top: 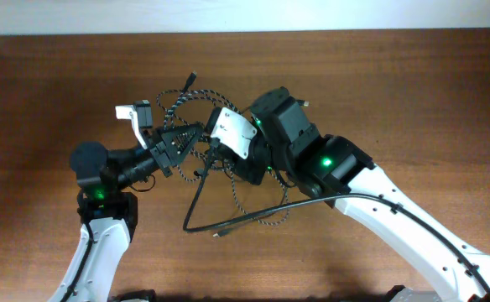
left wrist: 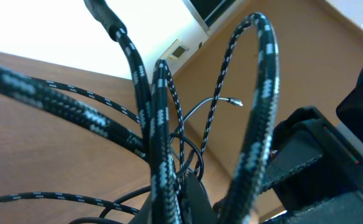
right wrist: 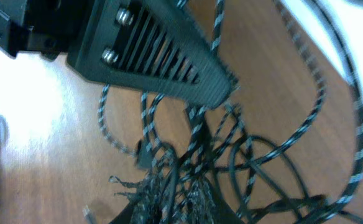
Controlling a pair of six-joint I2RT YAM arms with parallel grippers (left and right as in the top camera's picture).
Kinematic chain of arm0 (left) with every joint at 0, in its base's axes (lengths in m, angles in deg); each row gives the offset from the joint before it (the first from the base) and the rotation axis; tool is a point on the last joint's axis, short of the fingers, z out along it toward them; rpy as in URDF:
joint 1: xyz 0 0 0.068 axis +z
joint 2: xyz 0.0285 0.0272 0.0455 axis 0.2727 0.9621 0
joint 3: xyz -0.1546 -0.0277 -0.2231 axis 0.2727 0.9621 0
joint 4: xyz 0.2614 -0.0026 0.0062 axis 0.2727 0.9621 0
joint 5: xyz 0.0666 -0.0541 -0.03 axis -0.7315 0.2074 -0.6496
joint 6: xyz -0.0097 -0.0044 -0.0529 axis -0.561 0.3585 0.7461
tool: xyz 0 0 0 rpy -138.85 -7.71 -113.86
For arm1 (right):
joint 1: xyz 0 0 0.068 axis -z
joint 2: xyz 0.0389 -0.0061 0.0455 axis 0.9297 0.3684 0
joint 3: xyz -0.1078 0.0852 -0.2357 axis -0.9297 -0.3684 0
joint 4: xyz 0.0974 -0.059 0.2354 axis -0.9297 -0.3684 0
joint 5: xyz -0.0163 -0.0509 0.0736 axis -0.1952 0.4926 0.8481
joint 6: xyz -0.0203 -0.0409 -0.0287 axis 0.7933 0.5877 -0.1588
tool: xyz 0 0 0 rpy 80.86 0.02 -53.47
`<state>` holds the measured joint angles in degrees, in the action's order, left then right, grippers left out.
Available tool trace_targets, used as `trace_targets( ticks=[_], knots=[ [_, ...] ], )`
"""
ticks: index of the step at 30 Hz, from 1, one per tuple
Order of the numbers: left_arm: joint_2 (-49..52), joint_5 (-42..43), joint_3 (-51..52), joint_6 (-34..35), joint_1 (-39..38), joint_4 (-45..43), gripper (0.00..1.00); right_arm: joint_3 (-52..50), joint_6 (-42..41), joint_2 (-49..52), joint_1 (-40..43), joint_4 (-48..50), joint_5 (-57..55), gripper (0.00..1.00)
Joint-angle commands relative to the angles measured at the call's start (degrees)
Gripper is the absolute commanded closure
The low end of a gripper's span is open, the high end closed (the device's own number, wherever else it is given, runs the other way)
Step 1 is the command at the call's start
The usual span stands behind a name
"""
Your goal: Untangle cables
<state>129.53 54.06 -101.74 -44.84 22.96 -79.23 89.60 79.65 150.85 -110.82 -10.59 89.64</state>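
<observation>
Left claw (top: 196, 131) clamped on braided cable (top: 272, 221) amid tangle, right claw (top: 213, 153) alongside

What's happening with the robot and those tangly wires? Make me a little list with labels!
table: brown wood
braided cable: speckled black and white, looped and knotted between the two arms
thin black cable: trails out of the knot onto the bare wood
left gripper: shut on the braided cable
right gripper: down in the tangle, too blurry to tell if open or shut
untangled: not yet
</observation>
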Motion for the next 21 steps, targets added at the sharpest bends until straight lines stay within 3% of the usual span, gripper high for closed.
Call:
trace_targets(
  ticks=[1,4,6,7,8,10,14,21],
  knots=[
    [-0.37,-0.68,-0.70,13.68,-0.11,-0.74,1.00,2.64,-7.85,0.31,-0.24,-1.49,-7.04,0.87],
    [-0.37,-1.62,-0.70,17.64,-0.11,1.40,1.00,15.78,-7.23,0.31,-0.26,-14.58,-7.30,0.87],
    [-0.37,-2.14,-0.70,18.21,-0.11,4.24,1.00,19.69,-1.44,0.31,-0.33,-19.43,-7.72,0.70],
    [-0.37,-2.14,-0.70,18.23,-0.11,4.90,1.00,19.67,-1.16,0.81,-0.70,-20.35,-9.64,0.69],
    [-0.37,-2.12,-0.70,19.17,-0.11,4.90,1.00,19.67,0.39,2.56,-2.08,-20.46,-11.67,0.79],
    [-0.37,-1.86,-0.70,19.50,-0.11,4.90,1.00,19.67,1.81,7.56,-5.07,-20.48,-20.39,0.84],
    [-0.37,-1.51,-0.70,19.47,-0.11,4.90,1.00,19.67,1.84,12.55,-6.36,-19.06,-22.40,0.74],
    [-0.37,-1.79,-0.70,19.47,-0.11,4.90,0.96,19.85,1.79,10.80,-6.36,-16.17,-27.23,0.62]
  ],
)
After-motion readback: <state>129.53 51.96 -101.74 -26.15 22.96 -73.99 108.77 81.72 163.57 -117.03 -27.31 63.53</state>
